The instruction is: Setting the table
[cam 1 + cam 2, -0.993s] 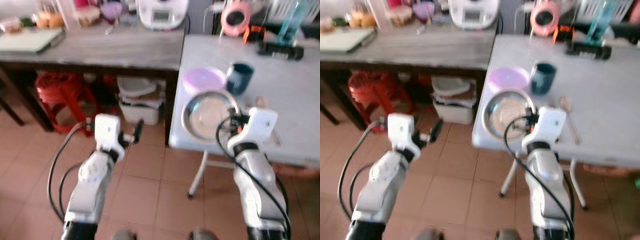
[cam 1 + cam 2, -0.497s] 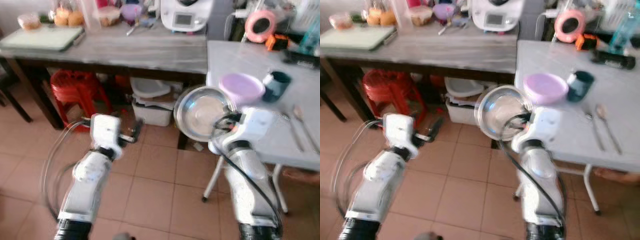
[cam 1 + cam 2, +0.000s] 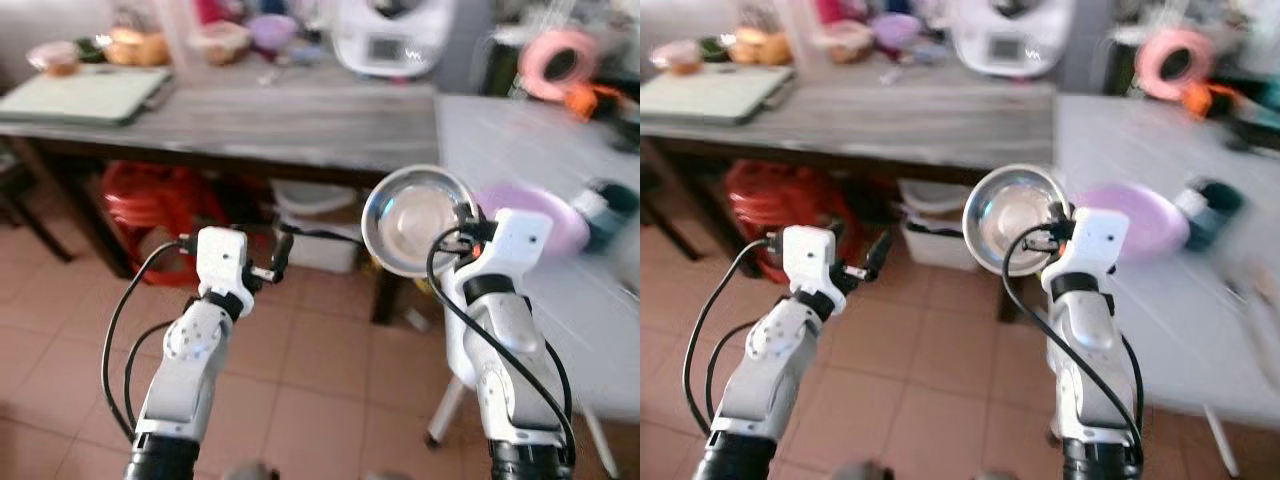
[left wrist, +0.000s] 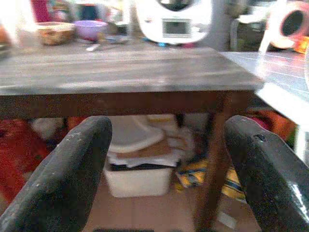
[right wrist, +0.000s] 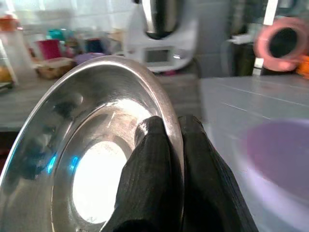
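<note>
Lifted off the white table [image 3: 520,130], the steel plate [image 3: 415,218] is now riding in the air in front of the robot.
The right gripper [image 5: 166,133] is pinching the round, shiny plate by its rim, one black finger on each face, holding it tilted up beside the table's corner. The left gripper [image 4: 166,159] is held out level, a little above table height, over the tiled floor [image 3: 300,380] with its fingers spread wide and holding nothing. A purple bowl [image 3: 545,215] and a dark mug [image 3: 610,205] are sitting blurred on the table; a grey wooden counter [image 3: 280,120] is carrying a white appliance [image 3: 390,35].
</note>
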### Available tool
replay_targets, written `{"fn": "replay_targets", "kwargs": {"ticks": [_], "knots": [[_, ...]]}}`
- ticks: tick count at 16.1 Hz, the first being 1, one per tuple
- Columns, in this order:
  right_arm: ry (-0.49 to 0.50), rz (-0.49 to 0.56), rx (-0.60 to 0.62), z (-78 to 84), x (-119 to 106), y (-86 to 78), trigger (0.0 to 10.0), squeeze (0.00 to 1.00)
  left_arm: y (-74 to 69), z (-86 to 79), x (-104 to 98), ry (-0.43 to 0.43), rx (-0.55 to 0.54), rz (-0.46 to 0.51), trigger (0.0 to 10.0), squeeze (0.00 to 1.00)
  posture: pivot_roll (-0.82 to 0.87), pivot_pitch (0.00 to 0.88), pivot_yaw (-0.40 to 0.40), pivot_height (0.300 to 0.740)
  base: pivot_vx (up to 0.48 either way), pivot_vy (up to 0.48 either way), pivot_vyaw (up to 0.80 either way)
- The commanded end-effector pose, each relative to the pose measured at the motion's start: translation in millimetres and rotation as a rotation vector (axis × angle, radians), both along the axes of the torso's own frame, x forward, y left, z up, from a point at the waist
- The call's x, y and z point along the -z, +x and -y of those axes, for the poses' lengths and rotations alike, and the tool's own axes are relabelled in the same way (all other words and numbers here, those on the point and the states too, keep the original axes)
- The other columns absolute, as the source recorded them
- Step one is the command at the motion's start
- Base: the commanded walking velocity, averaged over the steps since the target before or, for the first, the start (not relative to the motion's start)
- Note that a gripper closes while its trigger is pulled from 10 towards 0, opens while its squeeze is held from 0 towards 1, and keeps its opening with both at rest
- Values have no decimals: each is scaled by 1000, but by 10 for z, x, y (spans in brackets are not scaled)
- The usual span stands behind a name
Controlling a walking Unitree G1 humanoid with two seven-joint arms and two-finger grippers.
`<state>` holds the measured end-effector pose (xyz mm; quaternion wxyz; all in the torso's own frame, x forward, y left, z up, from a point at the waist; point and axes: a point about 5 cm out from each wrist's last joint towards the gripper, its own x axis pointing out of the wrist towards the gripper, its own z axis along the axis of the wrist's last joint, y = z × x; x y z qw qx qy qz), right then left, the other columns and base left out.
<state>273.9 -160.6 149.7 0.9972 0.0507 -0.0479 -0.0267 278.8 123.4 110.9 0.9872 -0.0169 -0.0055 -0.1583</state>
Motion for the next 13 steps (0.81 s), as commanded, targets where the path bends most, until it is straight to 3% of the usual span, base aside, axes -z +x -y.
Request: {"fn": "replay_targets", "kwargs": {"ticks": [1,13], "knots": [[5,23,-18,-67,-48,15,10000,0,6,-73,20,11,-26,-14,10000,0,-45,0,22,740,326,349,0],[0,26,-22,-92,-36,4,10000,0,-5,-26,-8,49,4,23,10000,0,-44,0,27,740,327,329,0]]}}
